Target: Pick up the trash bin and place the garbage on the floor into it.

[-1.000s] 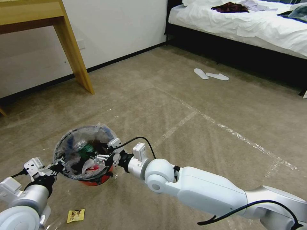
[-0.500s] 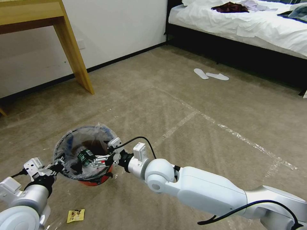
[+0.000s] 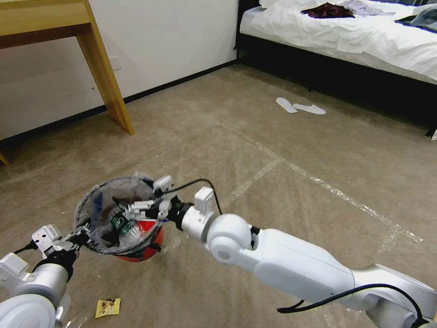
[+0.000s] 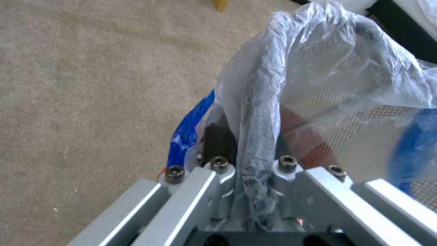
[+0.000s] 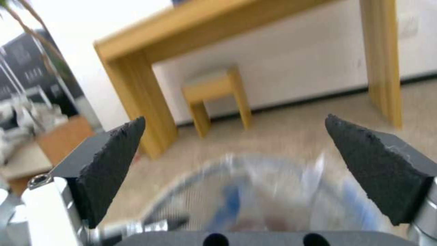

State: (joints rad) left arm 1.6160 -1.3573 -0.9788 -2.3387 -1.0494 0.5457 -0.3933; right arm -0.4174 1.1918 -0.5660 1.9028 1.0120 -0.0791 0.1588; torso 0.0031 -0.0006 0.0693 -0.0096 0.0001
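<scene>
The trash bin [image 3: 142, 243] is a red-orange bucket lined with a crinkled clear bag, held just above the floor [image 3: 282, 150] at the lower left of the head view. My left gripper [image 3: 83, 237] is shut on its bag-wrapped rim [image 4: 259, 112], beside a blue patch [image 4: 189, 131]. My right gripper [image 3: 142, 207] hovers over the bin's mouth, open, its dark pads [image 5: 114, 164] wide apart with nothing between them. A small green-labelled bottle [image 3: 121, 223] lies inside the bin among other garbage. A yellow wrapper [image 3: 108, 307] lies on the carpet near my left arm.
A wooden desk leg [image 3: 105, 77] stands at the back left near the wall, and a small wooden stool [image 5: 216, 97] sits beside it. A bed [image 3: 346, 36] runs along the back right, with two white slippers [image 3: 300, 108] before it. Tape lines [image 3: 318, 182] cross the carpet.
The green-labelled bottle left my right gripper and now lies in the bin. The right gripper rose from inside the bin to above its rim. The bin stayed at the same height.
</scene>
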